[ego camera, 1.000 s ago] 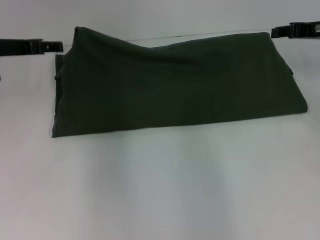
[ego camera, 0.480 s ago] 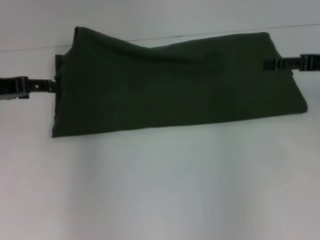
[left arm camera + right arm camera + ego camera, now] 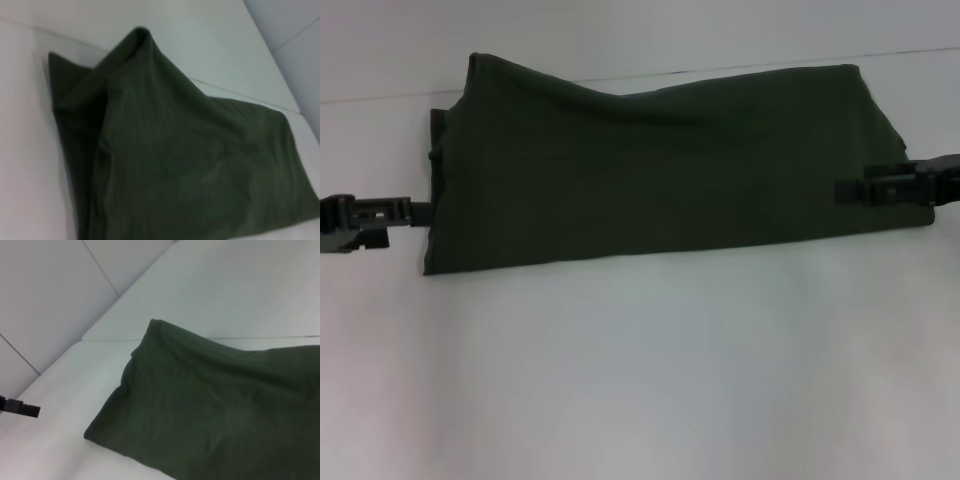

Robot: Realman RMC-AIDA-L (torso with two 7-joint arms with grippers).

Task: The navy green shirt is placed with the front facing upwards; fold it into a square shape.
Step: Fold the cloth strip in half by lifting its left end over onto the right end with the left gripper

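The shirt (image 3: pixel 670 165) lies folded into a long band across the far surface (image 3: pixel 640 380). Soft, limp cloth; best pinched at its short ends, where the left gripper (image 3: pixel 415 212) and right gripper (image 3: pixel 842 190) sit. Jaw state cannot be told.

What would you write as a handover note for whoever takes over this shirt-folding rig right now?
Left gripper: at the shirt's left edge, well above the table.
Right gripper: over the shirt's right end.
Navy green shirt: lies on the white table as a wide band, plain side up, far left corner bunched up.
Done: folded lengthwise.
Left: fold the ends across to make a square.
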